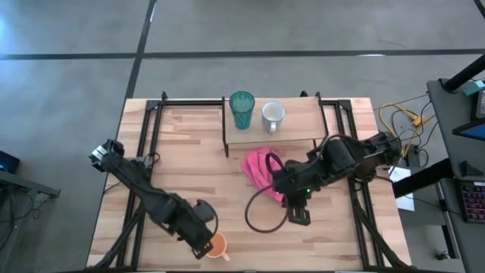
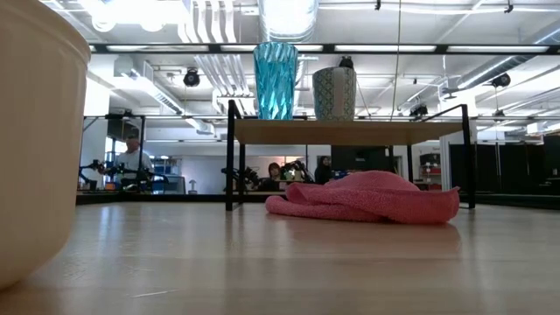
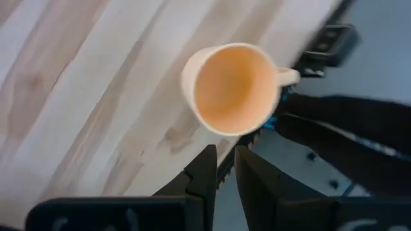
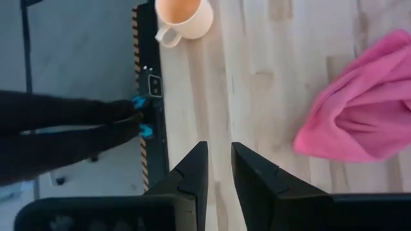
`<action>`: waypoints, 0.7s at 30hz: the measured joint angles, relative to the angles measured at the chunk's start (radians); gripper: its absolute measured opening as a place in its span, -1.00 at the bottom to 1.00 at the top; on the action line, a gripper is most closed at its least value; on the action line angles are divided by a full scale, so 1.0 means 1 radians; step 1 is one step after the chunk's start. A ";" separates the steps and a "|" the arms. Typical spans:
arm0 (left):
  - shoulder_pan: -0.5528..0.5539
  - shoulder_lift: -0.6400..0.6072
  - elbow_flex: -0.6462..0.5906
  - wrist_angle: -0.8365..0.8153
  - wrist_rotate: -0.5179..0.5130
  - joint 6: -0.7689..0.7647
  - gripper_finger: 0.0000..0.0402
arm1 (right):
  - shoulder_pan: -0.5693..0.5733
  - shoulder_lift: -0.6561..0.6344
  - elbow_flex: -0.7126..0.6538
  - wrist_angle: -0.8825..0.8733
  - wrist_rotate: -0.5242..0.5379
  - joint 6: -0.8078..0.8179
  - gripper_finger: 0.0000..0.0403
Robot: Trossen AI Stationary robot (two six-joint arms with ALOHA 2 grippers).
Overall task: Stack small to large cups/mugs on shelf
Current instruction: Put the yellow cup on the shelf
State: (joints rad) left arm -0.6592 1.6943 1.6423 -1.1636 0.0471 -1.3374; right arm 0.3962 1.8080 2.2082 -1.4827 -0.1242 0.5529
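Tabletop (image 1: 189, 163), pink cloth (image 1: 259, 168) before shelf (image 1: 295, 130)

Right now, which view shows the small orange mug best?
The left wrist view: the orange mug is whole in it, rim and handle clear. High view shows it partly hidden, right wrist view crops it, low view only its blurred side.

Light-wood shelf (image 1: 295, 125), pink cloth (image 1: 260, 168)

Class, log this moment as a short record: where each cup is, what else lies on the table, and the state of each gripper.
tumbler: upright on shelf
white mug: on shelf, beside tumbler
orange mug: on table, near its front edge, not on shelf
pink cloth: on table in front of shelf
left gripper: beside orange mug, slightly open, empty
right gripper: over table near cloth, slightly open, empty
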 joint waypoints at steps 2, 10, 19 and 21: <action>-0.005 0.000 -0.042 0.035 0.007 -0.076 -0.79 | 0.007 0.000 0.000 0.000 0.033 0.053 -0.69; -0.009 0.001 -0.189 0.231 0.003 -0.122 -0.79 | 0.019 0.000 0.000 0.001 0.094 0.152 -0.69; -0.009 0.001 -0.268 0.261 0.000 -0.123 -0.79 | 0.019 0.000 0.000 0.023 0.102 0.198 -0.69; -0.009 0.001 -0.276 0.273 -0.002 -0.123 -0.79 | 0.019 0.000 0.000 0.030 0.102 0.200 -0.69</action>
State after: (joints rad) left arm -0.6678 1.6952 1.3668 -0.8903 0.0449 -1.4602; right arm 0.4152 1.8080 2.2082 -1.4524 -0.0223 0.7525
